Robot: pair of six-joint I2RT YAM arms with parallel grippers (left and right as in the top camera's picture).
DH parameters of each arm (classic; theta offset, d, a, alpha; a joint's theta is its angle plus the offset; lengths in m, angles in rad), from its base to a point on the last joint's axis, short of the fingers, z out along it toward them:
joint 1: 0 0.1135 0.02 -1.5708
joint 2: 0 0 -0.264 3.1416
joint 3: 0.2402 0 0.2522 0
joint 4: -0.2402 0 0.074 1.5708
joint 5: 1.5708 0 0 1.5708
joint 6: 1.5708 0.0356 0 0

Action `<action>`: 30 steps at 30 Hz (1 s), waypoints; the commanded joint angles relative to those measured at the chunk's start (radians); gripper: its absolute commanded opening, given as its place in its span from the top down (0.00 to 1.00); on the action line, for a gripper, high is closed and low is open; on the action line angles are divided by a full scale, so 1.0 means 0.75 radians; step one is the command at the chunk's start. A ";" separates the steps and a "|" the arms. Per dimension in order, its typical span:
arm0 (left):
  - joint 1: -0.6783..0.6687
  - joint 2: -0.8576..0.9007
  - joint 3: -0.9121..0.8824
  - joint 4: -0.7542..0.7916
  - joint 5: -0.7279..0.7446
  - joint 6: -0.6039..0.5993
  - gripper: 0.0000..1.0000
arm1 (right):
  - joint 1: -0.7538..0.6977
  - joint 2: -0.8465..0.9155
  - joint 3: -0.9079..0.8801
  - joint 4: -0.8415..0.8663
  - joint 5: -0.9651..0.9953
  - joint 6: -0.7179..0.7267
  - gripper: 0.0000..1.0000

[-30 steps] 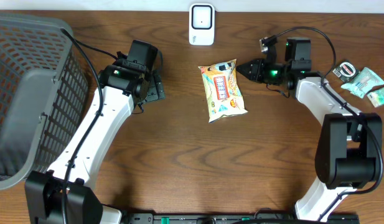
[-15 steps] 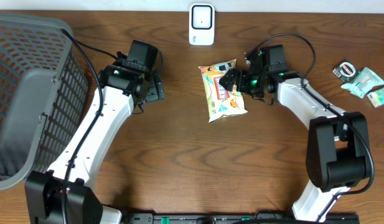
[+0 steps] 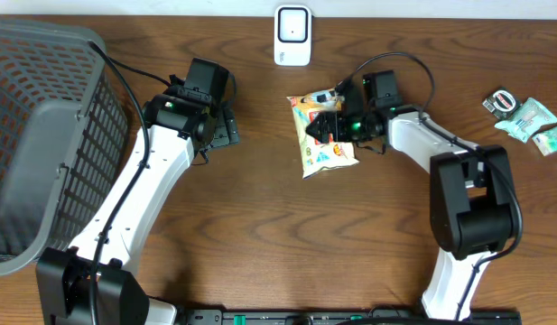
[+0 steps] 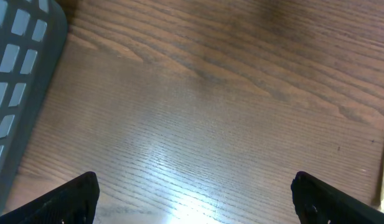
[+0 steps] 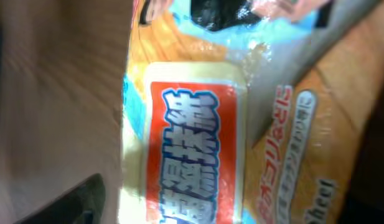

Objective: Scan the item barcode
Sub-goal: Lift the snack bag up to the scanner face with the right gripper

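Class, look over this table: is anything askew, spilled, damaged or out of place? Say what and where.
Nothing looks spilled or damaged. The yellow-and-orange packet of cleaning sheets lies slightly askew mid-table under the right gripper, and a few small green-and-white packets sit loose at the right edge.

Dark brown wood-grain bench [image 3: 278, 244], filling nearly the whole overhead view. Pale strip [image 3: 170, 7] along far edge. Soft glare [image 4: 173, 186] on polished surface.
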 commanded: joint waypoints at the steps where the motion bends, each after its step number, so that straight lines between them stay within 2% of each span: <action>1: 0.002 -0.013 0.005 -0.007 -0.021 0.008 0.02 | 0.044 0.079 -0.027 -0.028 0.042 -0.032 0.66; 2: 0.002 -0.013 0.005 -0.007 -0.022 0.008 0.02 | 0.048 0.079 -0.027 -0.026 0.049 -0.031 0.94; 3: 0.002 -0.013 0.005 -0.007 -0.022 0.008 0.02 | 0.048 0.079 -0.027 -0.019 0.048 -0.023 0.99; 7: 0.002 -0.013 0.005 -0.007 -0.022 0.008 0.03 | 0.038 0.075 -0.025 0.030 -0.009 0.064 0.99; 10: 0.002 -0.013 0.005 -0.007 -0.022 0.008 0.02 | 0.009 0.046 -0.021 0.108 -0.204 0.074 0.99; 16: 0.002 -0.013 0.005 -0.007 -0.022 0.008 0.02 | -0.079 -0.050 -0.010 0.418 -0.473 0.269 0.99; 22: 0.002 -0.013 0.005 -0.007 -0.022 0.008 0.02 | -0.110 -0.092 -0.010 0.740 -0.471 0.496 0.99; 27: 0.002 -0.013 0.005 -0.007 -0.022 0.008 0.02 | -0.083 -0.092 -0.010 0.962 -0.329 0.667 0.99; 30: 0.002 -0.013 0.005 -0.007 -0.022 0.008 0.02 | -0.046 -0.092 0.002 1.069 -0.205 0.704 0.99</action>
